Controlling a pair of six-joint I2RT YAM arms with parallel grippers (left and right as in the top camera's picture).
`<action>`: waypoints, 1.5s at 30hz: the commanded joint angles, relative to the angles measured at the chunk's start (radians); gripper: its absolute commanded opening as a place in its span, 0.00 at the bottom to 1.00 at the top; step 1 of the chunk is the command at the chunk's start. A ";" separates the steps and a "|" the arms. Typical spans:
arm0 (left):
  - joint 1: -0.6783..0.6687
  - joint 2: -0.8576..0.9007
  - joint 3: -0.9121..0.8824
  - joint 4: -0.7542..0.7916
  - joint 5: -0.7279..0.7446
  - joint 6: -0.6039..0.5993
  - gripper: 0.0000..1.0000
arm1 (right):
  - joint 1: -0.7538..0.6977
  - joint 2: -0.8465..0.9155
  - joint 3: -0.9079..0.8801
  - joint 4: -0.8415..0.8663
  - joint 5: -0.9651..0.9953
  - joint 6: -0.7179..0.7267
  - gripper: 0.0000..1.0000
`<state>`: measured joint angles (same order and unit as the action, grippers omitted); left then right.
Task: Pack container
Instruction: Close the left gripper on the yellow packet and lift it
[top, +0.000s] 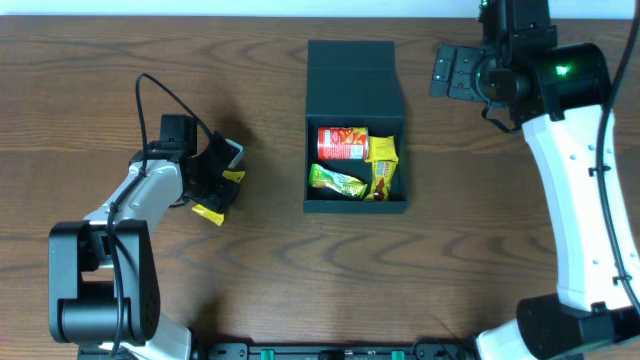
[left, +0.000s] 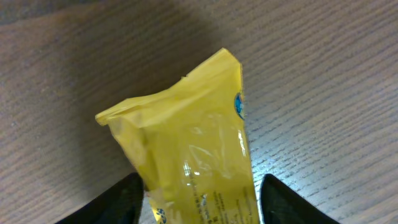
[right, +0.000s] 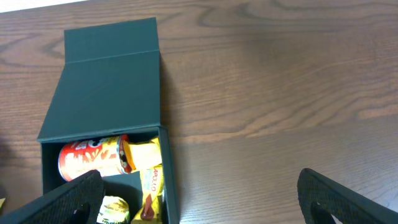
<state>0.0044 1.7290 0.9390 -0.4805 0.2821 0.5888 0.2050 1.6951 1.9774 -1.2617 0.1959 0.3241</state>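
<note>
The dark teal container (top: 355, 207) stands open at the table's middle, its flap lid (top: 352, 75) laid back. Inside lie a red can (top: 342, 142), a green packet (top: 338, 181) and two yellow packets (top: 383, 150). At the left, my left gripper (top: 222, 175) is low over the table, its fingers open on both sides of a yellow snack packet (left: 186, 137) that lies between them (left: 202, 183). My right gripper (top: 458, 72) hovers open at the back right, beside the container (right: 106, 81), with nothing between its fingers (right: 199, 186).
The wooden table (top: 500, 250) stretches bare to the right of the container. The right arm's white links (top: 575, 190) reach down the right side. The left arm's base (top: 100, 290) sits at the front left.
</note>
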 joint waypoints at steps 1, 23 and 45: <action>-0.001 0.010 0.006 0.006 0.007 -0.002 0.56 | -0.008 0.009 0.004 0.002 0.014 -0.019 0.99; -0.011 0.009 0.035 0.047 0.009 -0.122 0.38 | -0.008 0.009 0.004 0.013 0.018 -0.019 0.99; -0.104 -0.060 0.184 -0.095 -0.162 -0.002 0.80 | -0.008 0.009 0.004 0.024 0.018 -0.019 0.99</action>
<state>-0.1001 1.6978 1.1080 -0.5419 0.1864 0.4828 0.2050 1.6951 1.9774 -1.2373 0.1993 0.3241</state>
